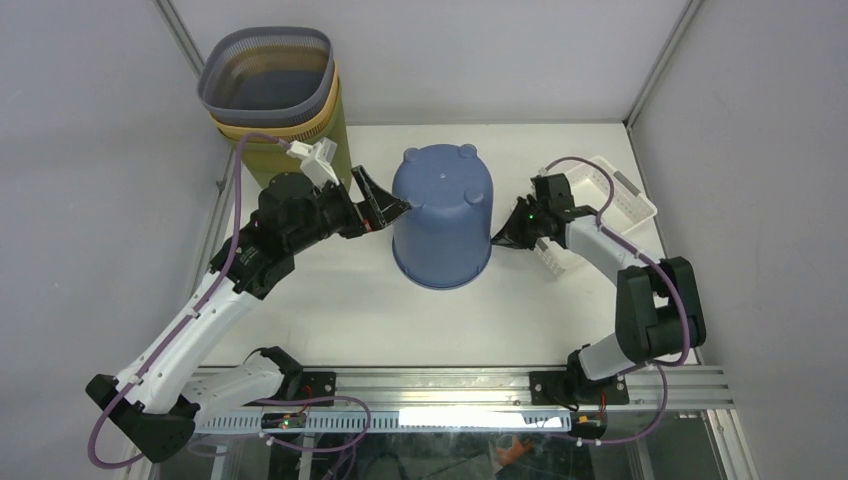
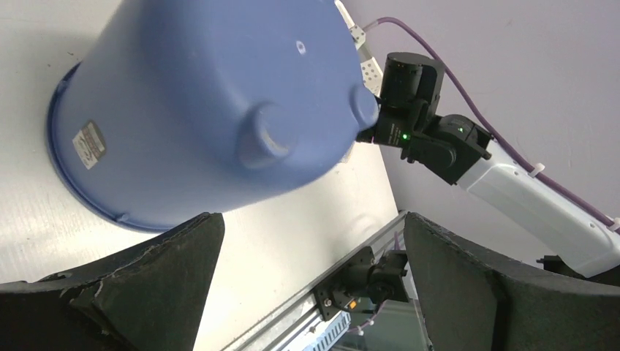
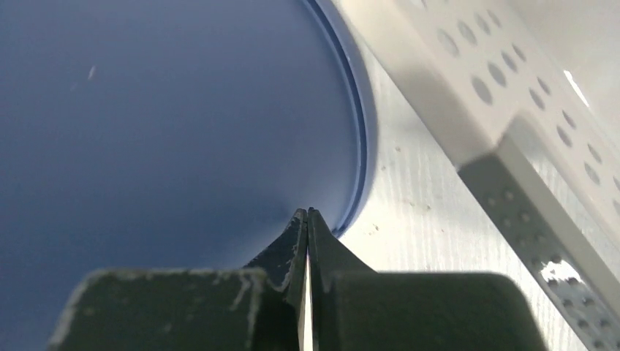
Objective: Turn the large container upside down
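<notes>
Judging by the feet facing up and the rim flat on the counter (image 1: 340, 310), the bucket (image 1: 442, 215) already sits inverted, mid-counter toward the far edge. By its left wall the left end effector (image 1: 385, 212) is released, jaws wide. The right end effector (image 1: 497, 238) is clenched on nothing, tips at the lower right wall, contact unclear. Best now: back both off straight, w/o nudging it. Free room lies toward the near edge. The basket (image 1: 620, 195) crowds the right edge, and bins (image 1: 270, 85) fill the far-left corner.

On the white table (image 1: 330, 310): a blue tub (image 1: 443, 215) upside down in the middle, a white basket (image 1: 630, 190) with holes on the right, tall stacked bins (image 1: 270, 112) back left.
</notes>
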`<control>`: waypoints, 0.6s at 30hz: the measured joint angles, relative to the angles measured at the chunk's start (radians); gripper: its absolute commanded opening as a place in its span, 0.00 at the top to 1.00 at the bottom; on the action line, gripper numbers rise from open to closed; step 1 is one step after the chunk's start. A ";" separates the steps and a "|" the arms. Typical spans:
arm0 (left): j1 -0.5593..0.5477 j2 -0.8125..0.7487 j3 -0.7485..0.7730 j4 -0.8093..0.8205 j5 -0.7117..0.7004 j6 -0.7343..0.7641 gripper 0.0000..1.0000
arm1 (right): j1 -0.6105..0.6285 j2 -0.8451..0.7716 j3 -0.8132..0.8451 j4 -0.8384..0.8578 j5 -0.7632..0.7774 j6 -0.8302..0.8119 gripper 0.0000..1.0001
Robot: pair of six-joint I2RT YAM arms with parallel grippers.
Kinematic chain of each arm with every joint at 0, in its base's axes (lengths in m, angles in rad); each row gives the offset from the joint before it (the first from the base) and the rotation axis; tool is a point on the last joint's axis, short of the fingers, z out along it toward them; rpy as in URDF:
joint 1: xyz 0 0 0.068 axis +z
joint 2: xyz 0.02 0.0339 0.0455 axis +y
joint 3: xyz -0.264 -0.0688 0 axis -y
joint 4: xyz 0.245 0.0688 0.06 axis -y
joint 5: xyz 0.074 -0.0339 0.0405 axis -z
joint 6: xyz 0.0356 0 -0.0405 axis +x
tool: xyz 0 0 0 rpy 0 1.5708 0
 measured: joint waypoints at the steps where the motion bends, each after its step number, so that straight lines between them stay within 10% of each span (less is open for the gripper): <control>1: 0.000 0.000 -0.002 0.002 0.000 0.000 0.01 | 0.000 0.010 0.014 0.000 0.002 0.000 0.88; 9: -0.001 -0.021 -0.078 0.007 0.044 0.013 0.01 | 0.000 0.007 0.133 -0.085 0.072 -0.048 0.40; 18: -0.109 -0.056 -0.122 -0.066 0.019 0.098 0.02 | 0.000 -0.281 0.184 -0.309 0.311 -0.194 0.32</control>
